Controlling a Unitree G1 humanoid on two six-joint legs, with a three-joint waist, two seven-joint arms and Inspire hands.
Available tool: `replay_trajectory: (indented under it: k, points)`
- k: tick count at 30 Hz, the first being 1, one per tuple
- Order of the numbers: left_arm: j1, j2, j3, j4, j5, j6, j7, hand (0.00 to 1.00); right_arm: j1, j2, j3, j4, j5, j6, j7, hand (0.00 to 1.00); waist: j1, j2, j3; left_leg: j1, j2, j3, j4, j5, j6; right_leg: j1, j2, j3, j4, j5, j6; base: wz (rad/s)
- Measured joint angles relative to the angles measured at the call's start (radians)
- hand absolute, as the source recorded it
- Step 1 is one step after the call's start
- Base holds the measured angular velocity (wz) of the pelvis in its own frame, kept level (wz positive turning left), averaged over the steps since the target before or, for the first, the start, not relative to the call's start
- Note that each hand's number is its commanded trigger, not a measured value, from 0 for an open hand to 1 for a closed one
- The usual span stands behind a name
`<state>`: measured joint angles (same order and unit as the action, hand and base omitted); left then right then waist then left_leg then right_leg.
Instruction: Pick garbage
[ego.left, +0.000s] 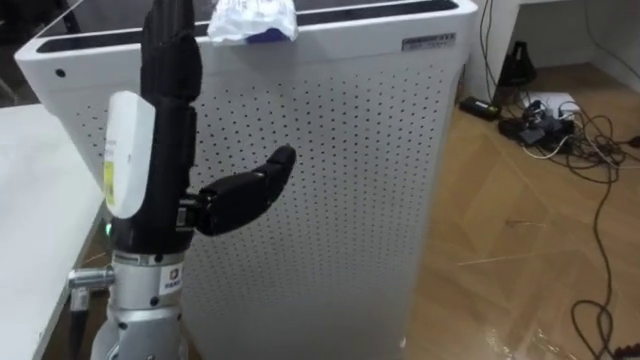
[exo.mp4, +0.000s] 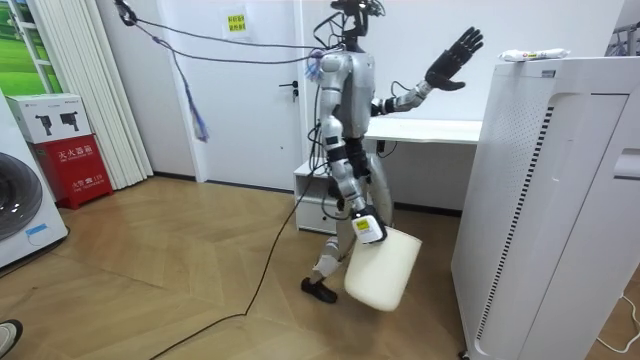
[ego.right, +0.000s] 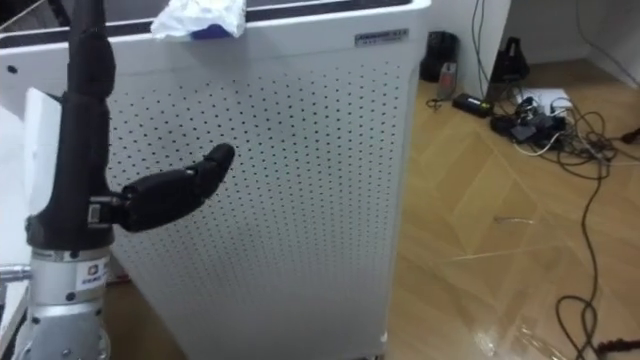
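The air purifier (ego.left: 330, 180) stands at 12 o'clock before the robot, with the crumpled garbage (ego.left: 252, 20) on its top at the near edge. The left hand (ego.left: 175, 140) stands upright before its front panel at 10 o'clock, just left of the garbage. A table (ego.left: 30, 200) lies at 9 o'clock, and cables (ego.left: 560, 125) lie on the floor at 2 o'clock.

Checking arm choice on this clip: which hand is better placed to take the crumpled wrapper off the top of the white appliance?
Left. The left hand is raised open before the white appliance, near the crumpled wrapper on top; the right hand hangs low at the white container.
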<state>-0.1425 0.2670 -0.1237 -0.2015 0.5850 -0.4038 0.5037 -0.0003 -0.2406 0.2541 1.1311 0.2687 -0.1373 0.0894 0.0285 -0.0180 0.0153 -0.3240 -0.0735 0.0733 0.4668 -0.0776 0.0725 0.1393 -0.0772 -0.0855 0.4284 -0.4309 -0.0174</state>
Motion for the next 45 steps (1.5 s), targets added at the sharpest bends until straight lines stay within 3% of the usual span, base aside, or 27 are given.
replay_trajectory:
  k: [3, 4, 5, 7, 8, 9, 11, 12, 13, 15, 16, 18, 22, 30, 38, 45]
  points:
    - [-0.035, 0.001, 0.001, 0.0, 0.056, -0.003, 0.027, 0.0, -0.001, 0.002, 0.0, -0.009, -0.001, -0.002, 0.008, 1.0, 0.002, 0.01, 0.0004, 0.017, -0.018, 0.032, 0.066, -0.071, 0.032, -0.013, -0.046, -0.04, 0.149, 0.001, 0.025, 0.07]
    - [-0.045, 0.001, 0.002, 0.0, 0.085, -0.003, 0.033, 0.0, 0.001, 0.003, 0.001, -0.008, 0.001, -0.002, 0.012, 1.0, 0.002, 0.015, 0.0005, 0.041, -0.027, 0.039, 0.066, -0.099, 0.042, -0.042, -0.066, -0.043, 0.24, 0.021, 0.056, 0.09]
    - [-0.048, 0.003, 0.003, -0.001, 0.097, -0.005, 0.039, 0.0, 0.002, 0.003, 0.0, -0.008, 0.002, -0.002, 0.012, 1.0, 0.003, 0.017, 0.0005, 0.051, -0.028, 0.046, 0.06, -0.118, 0.049, -0.058, -0.074, -0.042, 0.288, 0.037, 0.071, 0.0]
    - [-0.05, 0.008, 0.003, -0.007, 0.143, -0.004, 0.066, 0.0, 0.002, 0.002, -0.002, -0.009, 0.002, -0.002, 0.01, 1.0, 0.012, 0.049, -0.0005, 0.1, -0.029, 0.039, 0.041, -0.148, 0.063, -0.12, -0.086, -0.036, 0.432, 0.127, 0.085, -0.11]
    - [-0.05, 0.009, 0.004, -0.011, 0.153, -0.003, 0.073, 0.0, 0.001, 0.002, -0.002, -0.009, 0.002, -0.002, 0.01, 1.0, 0.014, 0.058, -0.0014, 0.111, -0.027, 0.032, 0.029, -0.149, 0.063, -0.137, -0.084, -0.036, 0.442, 0.119, 0.087, -0.08]
    - [-0.053, 0.014, 0.004, -0.025, 0.154, -0.002, 0.08, 0.0, 0.002, 0.002, -0.001, -0.018, 0.002, -0.003, 0.015, 1.0, 0.018, 0.068, -0.0019, 0.128, -0.022, 0.03, -0.004, -0.144, 0.065, -0.187, -0.086, -0.043, 0.44, 0.082, 0.086, 0.0]
    - [-0.067, 0.031, 0.005, -0.044, 0.155, -0.004, 0.084, 0.0, 0.007, 0.004, -0.001, -0.036, -0.001, -0.003, 0.025, 1.0, 0.024, 0.07, -0.0016, 0.144, -0.016, 0.029, -0.028, -0.137, 0.067, -0.265, -0.088, -0.048, 0.374, 0.051, 0.083, 0.08]
    - [-0.07, 0.035, 0.007, -0.049, 0.155, -0.008, 0.091, 0.0, 0.013, 0.004, -0.001, -0.042, -0.004, -0.006, 0.027, 1.0, 0.029, 0.07, -0.0011, 0.162, -0.012, 0.027, -0.044, -0.138, 0.066, -0.296, -0.089, -0.052, 0.267, 0.053, 0.082, 0.08]
    - [-0.069, 0.034, 0.008, -0.05, 0.155, -0.008, 0.104, 0.0, 0.013, 0.005, 0.001, -0.042, -0.005, -0.005, 0.029, 1.0, 0.034, 0.069, -0.0005, 0.182, -0.011, 0.022, -0.062, -0.139, 0.061, -0.299, -0.088, -0.048, 0.129, 0.082, 0.079, 0.12]
    - [-0.055, 0.034, 0.006, -0.051, 0.155, -0.013, 0.117, 0.0, 0.019, 0.006, 0.002, -0.038, -0.006, -0.004, 0.032, 1.0, 0.029, 0.06, 0.0035, 0.216, -0.009, -0.003, -0.084, -0.144, 0.05, -0.277, -0.077, -0.05, 0.027, 0.207, 0.082, 0.3]
    - [-0.052, 0.038, 0.008, -0.054, 0.156, -0.016, 0.122, 0.0, 0.024, 0.003, 0.001, -0.038, -0.008, -0.003, 0.034, 1.0, 0.037, 0.068, -0.0032, 0.235, 0.0, -0.013, -0.108, -0.142, 0.04, -0.25, -0.057, -0.063, -0.018, 0.216, 0.074, 0.26]
    - [-0.051, 0.044, 0.012, -0.072, 0.174, -0.011, 0.125, 0.0, 0.017, 0.004, 0.001, -0.034, -0.008, -0.003, 0.041, 1.0, 0.044, 0.067, -0.0033, 0.249, 0.01, -0.026, -0.133, -0.138, 0.029, -0.221, -0.041, -0.078, -0.062, 0.227, 0.068, 0.11]
    - [-0.006, 0.045, 0.008, -0.134, 0.218, -0.004, 0.116, 0.0, 0.013, 0.004, 0.003, -0.012, -0.008, 0.0, 0.077, 1.0, 0.052, 0.053, -0.0078, 0.268, 0.022, -0.046, -0.169, -0.132, 0.013, -0.184, -0.023, -0.099, -0.115, 0.233, 0.058, 0.1]
    - [-0.005, 0.061, 0.003, -0.172, 0.218, -0.003, 0.089, 0.0, 0.01, 0.004, 0.006, -0.012, -0.015, 0.005, 0.092, 1.0, 0.05, 0.028, 0.0007, 0.308, 0.03, -0.063, -0.203, -0.132, 0.003, -0.118, -0.006, -0.116, -0.189, 0.244, 0.054, 0.07]
    - [-0.005, 0.089, -0.002, -0.193, 0.217, 0.012, 0.044, 0.0, 0.005, 0.002, 0.0, -0.055, -0.109, 0.017, 0.106, 1.0, 0.044, 0.044, -0.0063, 0.338, 0.03, -0.051, -0.233, -0.132, 0.004, -0.099, -0.003, -0.109, -0.21, 0.253, 0.057, -0.05]
    - [0.024, 0.128, -0.067, -0.184, 0.211, 0.055, -0.019, 0.0, -0.013, -0.02, 0.0, -0.058, -0.14, 0.026, 0.164, 1.0, 0.025, 0.064, -0.0038, 0.345, 0.028, -0.056, -0.246, -0.127, 0.004, -0.085, -0.002, -0.112, -0.224, 0.26, 0.058, 0.03]
